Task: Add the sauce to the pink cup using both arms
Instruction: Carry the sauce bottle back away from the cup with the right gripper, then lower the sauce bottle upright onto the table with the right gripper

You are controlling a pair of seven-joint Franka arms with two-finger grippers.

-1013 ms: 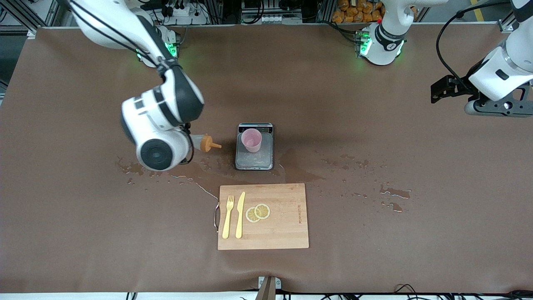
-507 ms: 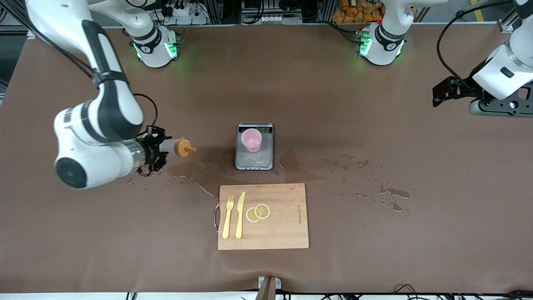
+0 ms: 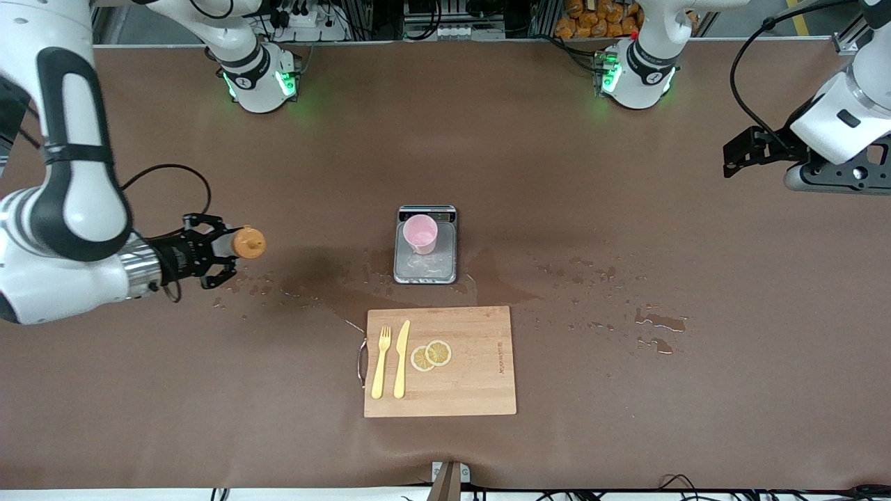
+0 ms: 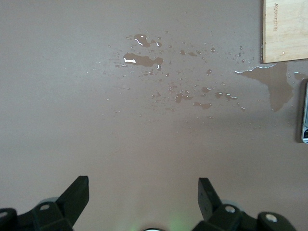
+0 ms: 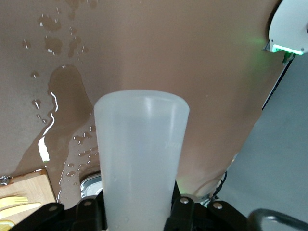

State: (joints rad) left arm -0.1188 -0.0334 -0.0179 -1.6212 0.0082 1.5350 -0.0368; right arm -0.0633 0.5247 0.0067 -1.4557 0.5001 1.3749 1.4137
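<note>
The sauce [image 3: 243, 242] is a translucent squeeze bottle with an orange cap. My right gripper [image 3: 219, 249] is shut on its body and holds it tilted, cap up, over the wet table, toward the right arm's end and well apart from the pink cup. In the right wrist view the bottle's pale body [image 5: 142, 159] fills the space between the gripper's [image 5: 137, 211] fingers. The pink cup [image 3: 420, 234] stands upright on a small scale [image 3: 426, 268]. My left gripper [image 3: 731, 156] waits open and empty over the left arm's end of the table; the left wrist view shows it [image 4: 143, 192] over bare table.
A wooden cutting board [image 3: 473, 390] lies nearer the front camera than the scale, with a yellow fork [image 3: 380, 363], a knife [image 3: 401, 358] and two lemon slices [image 3: 431, 354]. Wet patches [image 3: 654, 321] spread over the brown table around the scale and board.
My right arm has swung away from the cup toward its own end of the table, carrying the sauce bottle. The left arm has barely moved.
</note>
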